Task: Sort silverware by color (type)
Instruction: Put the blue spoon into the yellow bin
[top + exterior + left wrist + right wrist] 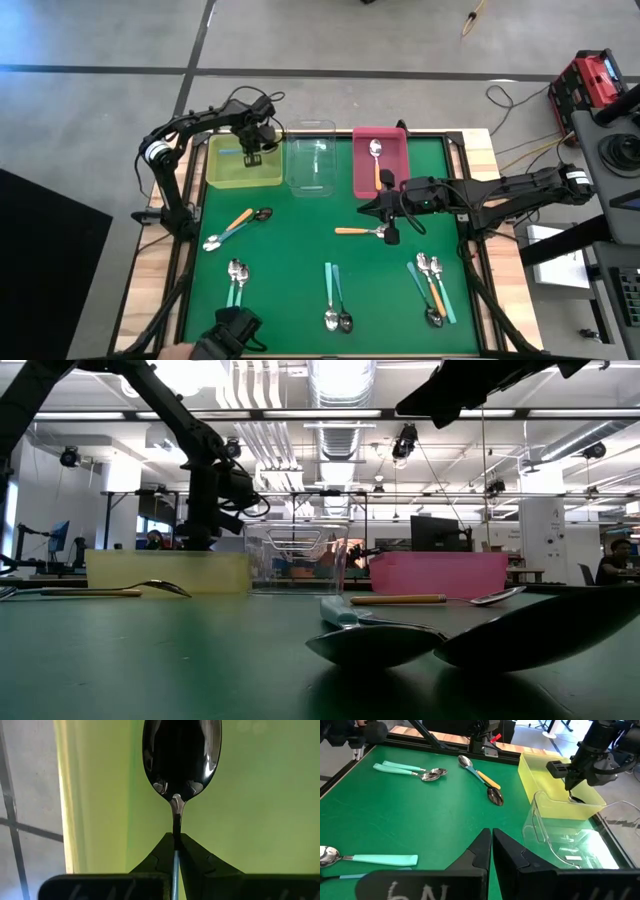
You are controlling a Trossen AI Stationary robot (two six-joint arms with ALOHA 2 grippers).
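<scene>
My left gripper (252, 150) points down over the yellow bin (243, 172) at the far left. It is shut on a spoon with a dark shiny bowl (181, 757), which hangs inside the bin. A teal strip (229, 152) shows in that bin beside the gripper. My right gripper (491, 831) hovers shut and empty over the mat, right of centre (365, 208), above an orange-handled spoon (358, 232). Other spoons lie flat on the green mat: an orange and teal group (235, 225), teal pairs (236, 280) (335, 300), and several mixed ones (432, 285). My left gripper pinches the spoon's thin neck just behind the bowl (175, 831) between its two shut fingers. The fingers come from above and lie across the spoon. The spoon is held roughly level, clear of the bin's floor (250, 820).
A clear bin (312, 158) stands between the yellow bin and a pink bin (392, 175), which holds an orange-handled spoon (376, 160). A dark object (230, 332) sits at the mat's near edge. Open mat lies in the centre (300, 240).
</scene>
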